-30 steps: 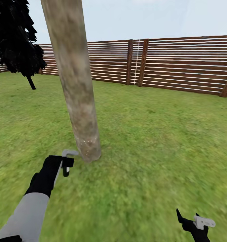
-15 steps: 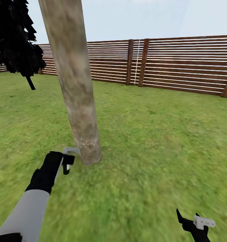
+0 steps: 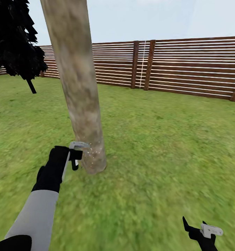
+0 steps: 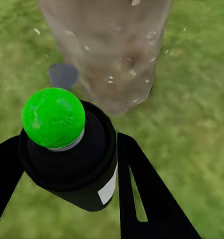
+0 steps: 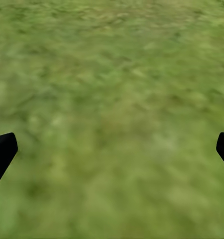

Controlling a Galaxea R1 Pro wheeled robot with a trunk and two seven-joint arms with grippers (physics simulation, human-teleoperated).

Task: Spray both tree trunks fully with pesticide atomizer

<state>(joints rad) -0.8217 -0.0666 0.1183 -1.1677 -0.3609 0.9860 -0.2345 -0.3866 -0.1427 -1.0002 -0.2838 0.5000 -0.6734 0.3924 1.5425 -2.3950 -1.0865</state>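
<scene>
The left gripper (image 3: 75, 157), closed around the pesticide atomizer (image 4: 67, 149), points at the tree trunk (image 3: 80, 90) just right of it.

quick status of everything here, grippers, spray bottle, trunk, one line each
left gripper: shut on the pesticide atomizer, held low beside the trunk base
pesticide atomizer: gripped, green top toward the trunk
tree trunk: upright, pale specks near its base
right gripper: open, empty, low over the grass
fence: standing, slats intact
</scene>
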